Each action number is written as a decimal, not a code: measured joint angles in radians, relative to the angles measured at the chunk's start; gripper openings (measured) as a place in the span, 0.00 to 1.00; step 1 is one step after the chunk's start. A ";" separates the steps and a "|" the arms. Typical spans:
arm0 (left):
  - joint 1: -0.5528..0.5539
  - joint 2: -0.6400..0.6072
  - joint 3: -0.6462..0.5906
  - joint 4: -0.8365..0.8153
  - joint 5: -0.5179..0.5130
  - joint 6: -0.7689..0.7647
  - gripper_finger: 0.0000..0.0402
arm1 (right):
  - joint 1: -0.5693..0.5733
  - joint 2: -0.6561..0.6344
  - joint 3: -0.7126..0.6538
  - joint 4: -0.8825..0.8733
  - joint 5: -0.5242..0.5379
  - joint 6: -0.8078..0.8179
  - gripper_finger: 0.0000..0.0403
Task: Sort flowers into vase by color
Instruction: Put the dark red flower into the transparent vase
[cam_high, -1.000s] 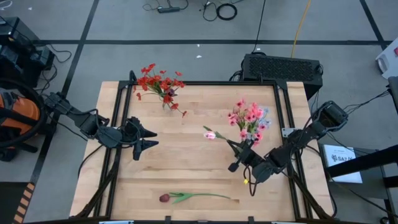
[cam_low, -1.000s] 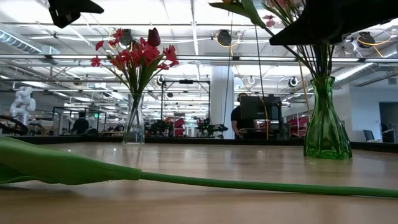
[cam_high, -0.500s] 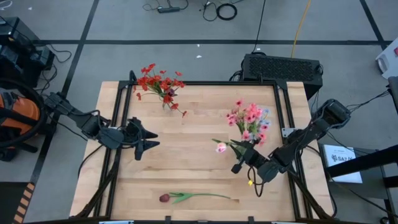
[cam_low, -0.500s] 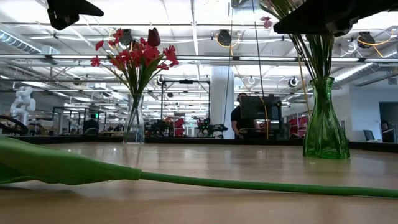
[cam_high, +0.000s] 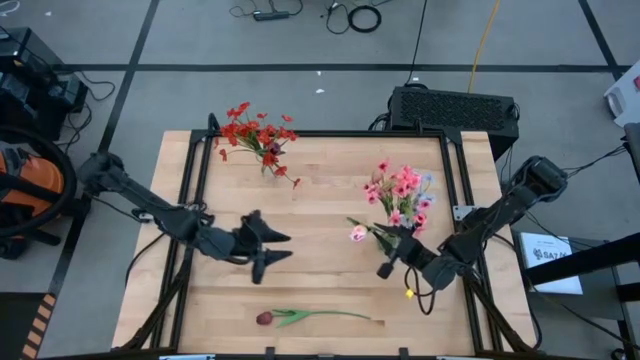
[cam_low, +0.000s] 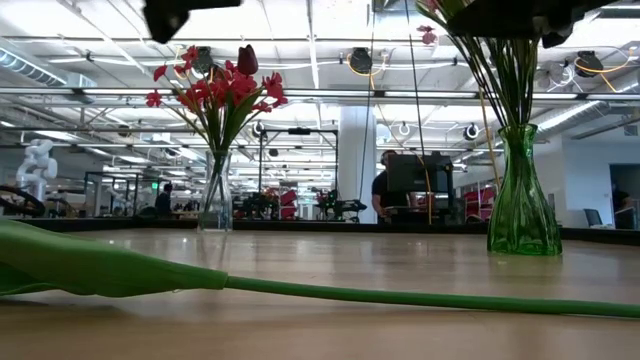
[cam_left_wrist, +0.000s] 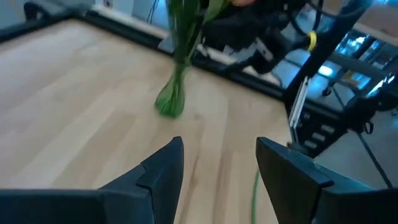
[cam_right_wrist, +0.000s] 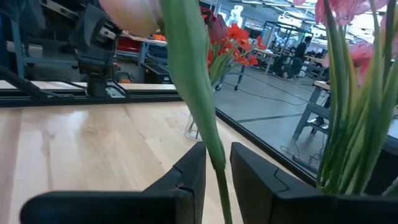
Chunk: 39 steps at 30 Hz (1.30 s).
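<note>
Right now your right gripper (cam_high: 385, 250) sits beside the green vase (cam_low: 523, 200) of pink blossoms (cam_high: 400, 192), its jaws nearly together around the stem of a pink tulip (cam_high: 357, 233) whose head leans toward the table's middle. Your left gripper (cam_high: 275, 246) hovers mid-table with jaws spread and empty. A dark red tulip (cam_high: 264, 318) lies flat near the front edge; the red clusters (cam_high: 252, 133) stand in the far clear vase (cam_low: 215, 195).

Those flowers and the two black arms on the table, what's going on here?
The robot is sorting flowers by colour. The right end effector has a pink tulip between its fingers, beside the green vase of pink blossoms. The left end effector, open and empty, is above the middle of the table. A dark red tulip lies at the near edge; red flowers fill the other vase.
</note>
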<state>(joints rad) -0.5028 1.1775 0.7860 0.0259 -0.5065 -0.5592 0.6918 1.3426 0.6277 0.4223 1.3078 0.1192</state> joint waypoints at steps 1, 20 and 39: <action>0.008 0.025 0.000 0.049 0.000 0.018 0.51 | 0.005 -0.005 0.000 -0.005 0.000 0.000 0.17; 0.111 0.329 0.121 0.384 0.054 0.076 0.51 | 0.101 -0.021 0.001 -0.062 0.053 -0.001 0.34; 0.113 0.431 0.220 0.381 0.054 0.122 0.51 | 0.326 -0.097 0.001 -0.077 0.109 -0.074 0.35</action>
<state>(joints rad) -0.3901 1.6085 1.0065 0.4066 -0.4522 -0.4373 1.0174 1.2451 0.6285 0.3454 1.4165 0.0454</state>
